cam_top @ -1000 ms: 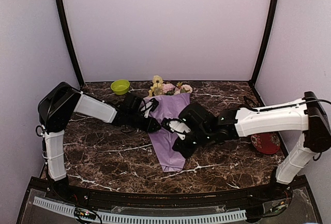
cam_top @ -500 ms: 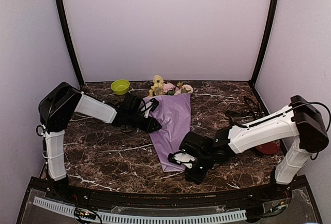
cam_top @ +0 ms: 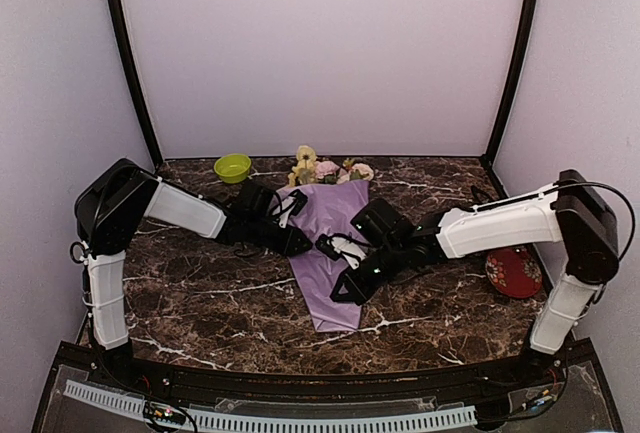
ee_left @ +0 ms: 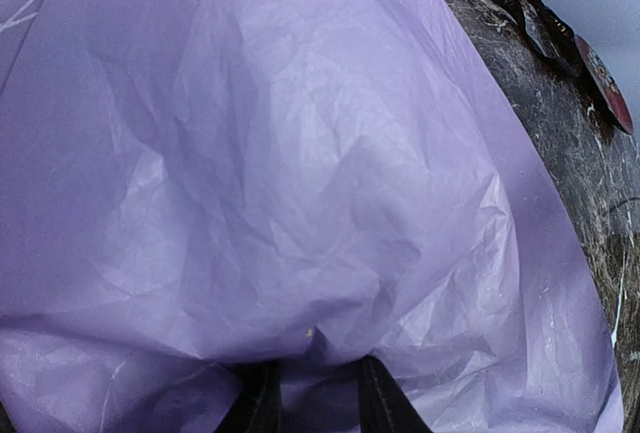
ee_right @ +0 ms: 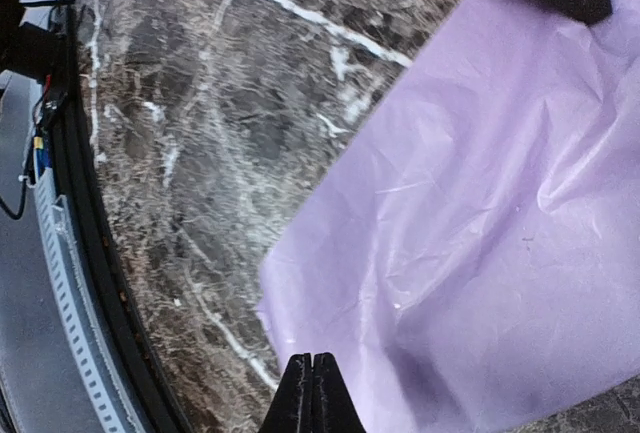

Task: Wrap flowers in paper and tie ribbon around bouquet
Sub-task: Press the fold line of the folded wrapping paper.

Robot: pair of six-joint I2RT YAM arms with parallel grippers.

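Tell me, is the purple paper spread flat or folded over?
Folded: the paper forms a narrowing, cone-like shape, with the flowers poking out at its wide far end.

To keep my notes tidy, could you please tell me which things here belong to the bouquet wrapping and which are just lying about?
Part of the job:
flowers
lilac paper
black ribbon

Just lying about:
green bowl
red disc
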